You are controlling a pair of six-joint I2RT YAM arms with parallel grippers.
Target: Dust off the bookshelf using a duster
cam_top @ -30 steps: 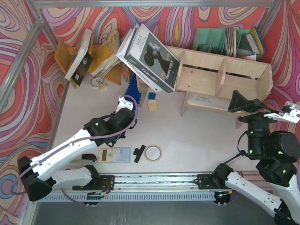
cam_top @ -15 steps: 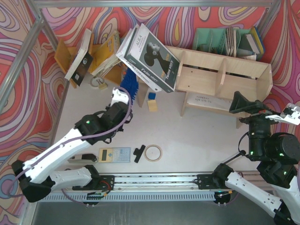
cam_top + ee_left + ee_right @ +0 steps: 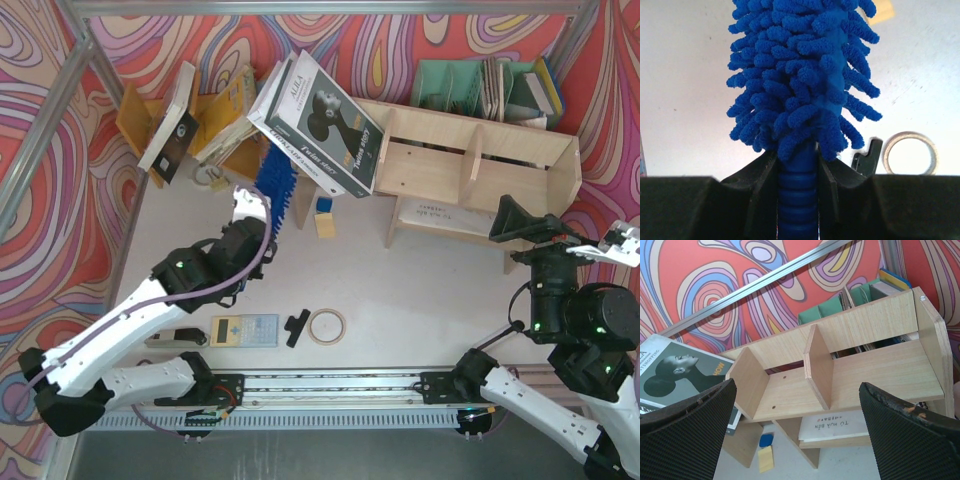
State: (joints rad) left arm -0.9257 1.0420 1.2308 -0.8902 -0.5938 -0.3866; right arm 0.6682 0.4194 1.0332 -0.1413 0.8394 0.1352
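1. Blue fluffy strands of the duster [image 3: 800, 75] fill the left wrist view, rising straight up from between the left gripper [image 3: 797, 160].
2. Both black fingers [image 3: 765, 180] of that gripper are clamped tight on the duster's ribbed dark blue handle, just below the fluff.
3. From above, the left gripper [image 3: 252, 205] reaches toward the back of the tabletop [image 3: 420, 290]. The duster [image 3: 275, 185] points away from it, and its far end goes under the lower edge of a large grey book [image 3: 325, 120].
4. That book leans against the left end of the bookshelf [image 3: 480, 160]. Whether the duster touches the shelf cannot be told.
5. A small blue block [image 3: 323, 203] and a yellow block [image 3: 324, 224] lie just right of the duster.
6. The right gripper [image 3: 565, 232] hangs near the shelf's right end with its fingers spread wide and nothing between them.
7. Its wrist view looks down on the bookshelf [image 3: 865, 365], showing pale plywood, upright dividers and a lower tier.
8. A tape ring [image 3: 327, 325], a black clip [image 3: 297, 327] and a calculator [image 3: 243, 330] lie near the arm bases.
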